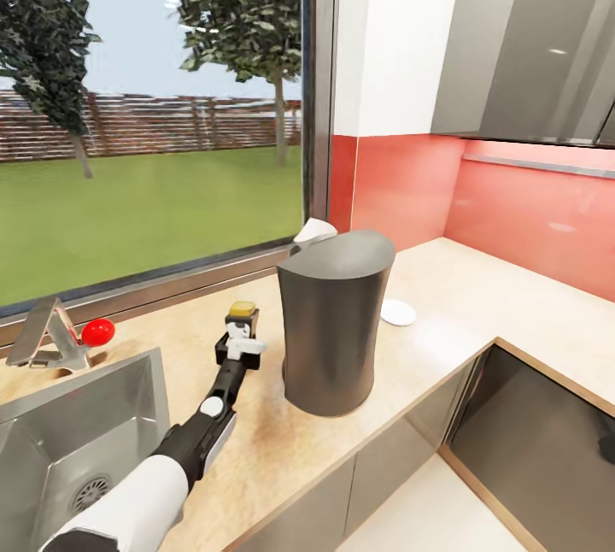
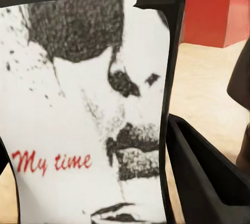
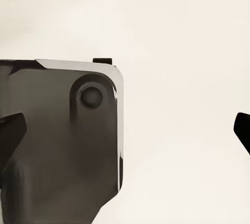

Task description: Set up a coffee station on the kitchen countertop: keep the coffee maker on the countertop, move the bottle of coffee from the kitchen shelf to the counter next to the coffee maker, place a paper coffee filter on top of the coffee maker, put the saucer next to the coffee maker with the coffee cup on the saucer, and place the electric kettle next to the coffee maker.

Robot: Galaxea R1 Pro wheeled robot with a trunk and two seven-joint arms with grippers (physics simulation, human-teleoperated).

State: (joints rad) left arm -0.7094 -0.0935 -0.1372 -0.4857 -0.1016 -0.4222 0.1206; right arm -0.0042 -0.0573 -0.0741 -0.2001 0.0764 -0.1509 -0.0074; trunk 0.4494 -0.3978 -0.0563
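On the long beige speckled kitchen countertop (image 1: 444,296), the tall dark grey tapered coffee maker (image 1: 333,330) stands with the small dark brown, amber-capped bottle of coffee (image 1: 242,321) just beside it. The left gripper (image 1: 240,349) is closed round the bottle (its label looms in the wrist view). Best to set it flat, release gently and back straight off, clear of the drum.

Left arm (image 1: 201,432) outstretched forward, its fingers (image 1: 249,349) clamped; right fingers (image 3: 11,130) spread apart
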